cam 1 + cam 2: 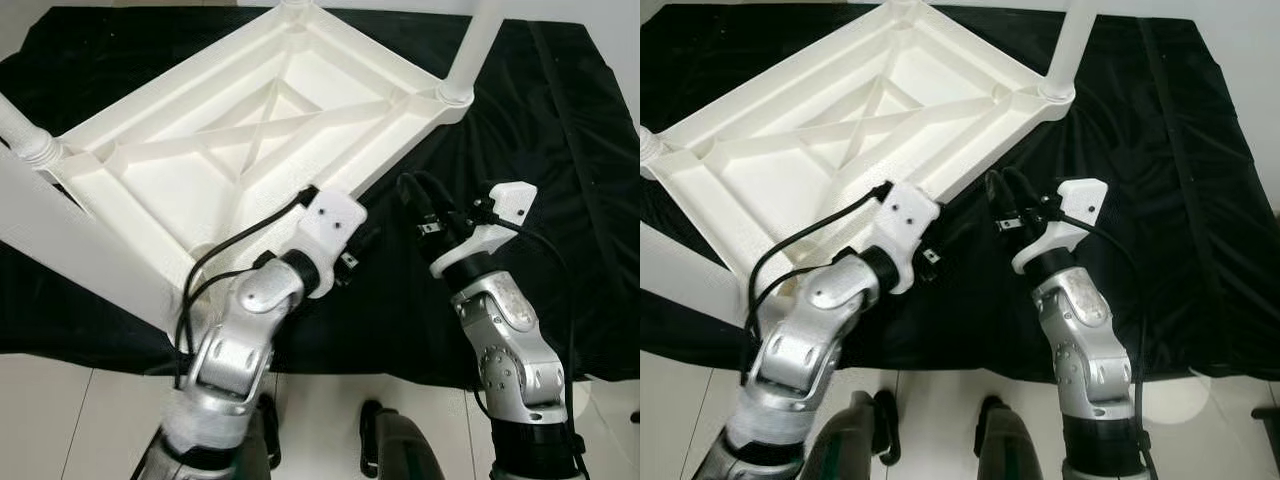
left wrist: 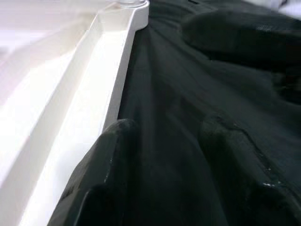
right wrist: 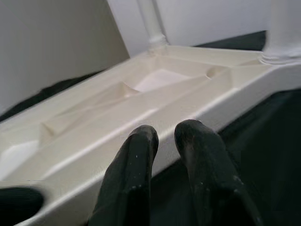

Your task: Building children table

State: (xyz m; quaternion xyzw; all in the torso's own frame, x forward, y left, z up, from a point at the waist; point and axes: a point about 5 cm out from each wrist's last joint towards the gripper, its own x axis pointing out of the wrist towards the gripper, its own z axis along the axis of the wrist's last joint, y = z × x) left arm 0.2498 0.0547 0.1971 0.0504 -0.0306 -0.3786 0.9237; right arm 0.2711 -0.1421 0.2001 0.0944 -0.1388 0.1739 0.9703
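Left eye view: white plastic table [image 1: 250,130] lies upside down on a black cloth [image 1: 560,180] spread over a work table, ribbed underside up. Legs [image 1: 478,45] stand fitted at the far corners. Left tool [image 1: 352,262] sits at the table's near rim, over the cloth; right tool [image 1: 425,205] hangs just off the same rim, nearer the right corner.

Right eye view: same layout; open cloth to the right of the right tool.

Left wrist view: fingers [image 2: 101,183] set moderately apart, holding nothing, the rim just beside one.

Right wrist view: fingers [image 3: 136,174] narrow, a small gap, empty, pointing at the rim.

Judgement: moulded plastic, light, stiff, slick. The rim or a rib is the best hold.
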